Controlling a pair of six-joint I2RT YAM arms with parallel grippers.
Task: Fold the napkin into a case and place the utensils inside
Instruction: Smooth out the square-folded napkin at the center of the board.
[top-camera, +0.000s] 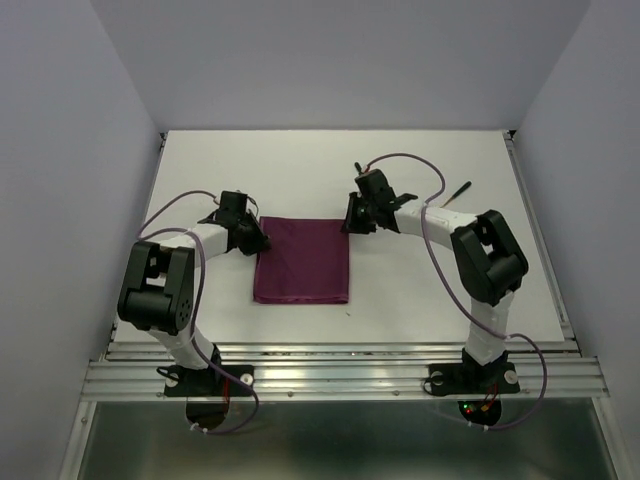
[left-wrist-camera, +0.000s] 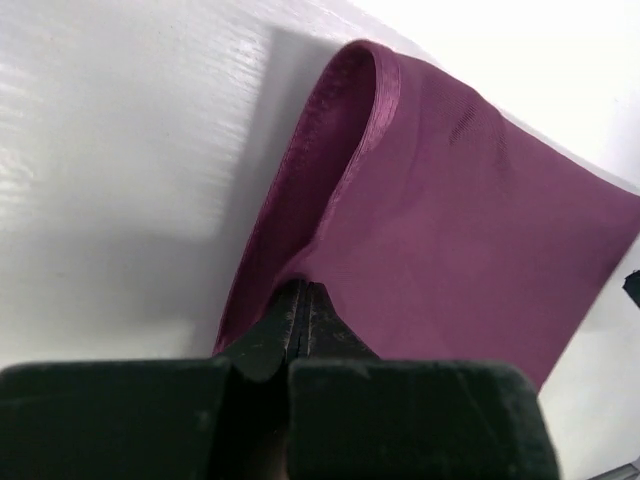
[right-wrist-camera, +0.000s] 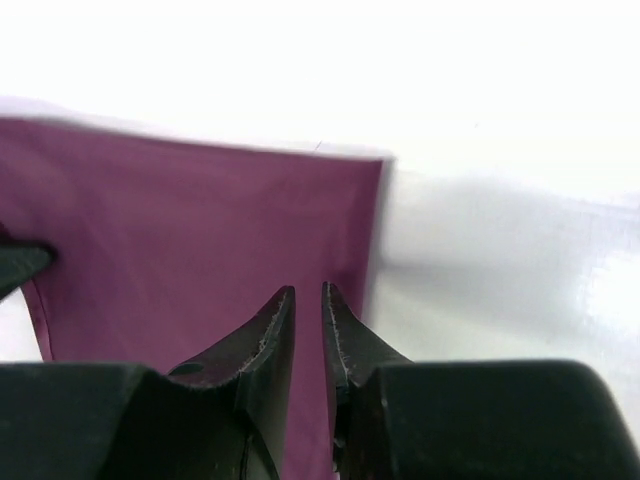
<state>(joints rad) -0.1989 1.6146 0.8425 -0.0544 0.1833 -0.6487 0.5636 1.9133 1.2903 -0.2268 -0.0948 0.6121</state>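
Note:
The magenta-purple napkin (top-camera: 302, 262) lies flat as a rough square in the middle of the white table. My left gripper (top-camera: 262, 238) sits at its far left corner. In the left wrist view the left gripper (left-wrist-camera: 302, 290) is shut on the napkin (left-wrist-camera: 450, 220), whose edge rises in a curl up to the tips. My right gripper (top-camera: 352, 225) is at the far right corner. Seen from the right wrist, the right gripper (right-wrist-camera: 305, 290) has a narrow gap between its tips just above the napkin (right-wrist-camera: 200, 230). One slender dark utensil (top-camera: 457, 191) lies at the far right.
The white table (top-camera: 450, 300) is walled in on three sides. A metal rail (top-camera: 340, 375) runs along the near edge by the arm bases. The left gripper's dark tip (right-wrist-camera: 20, 265) shows at the left edge of the right wrist view.

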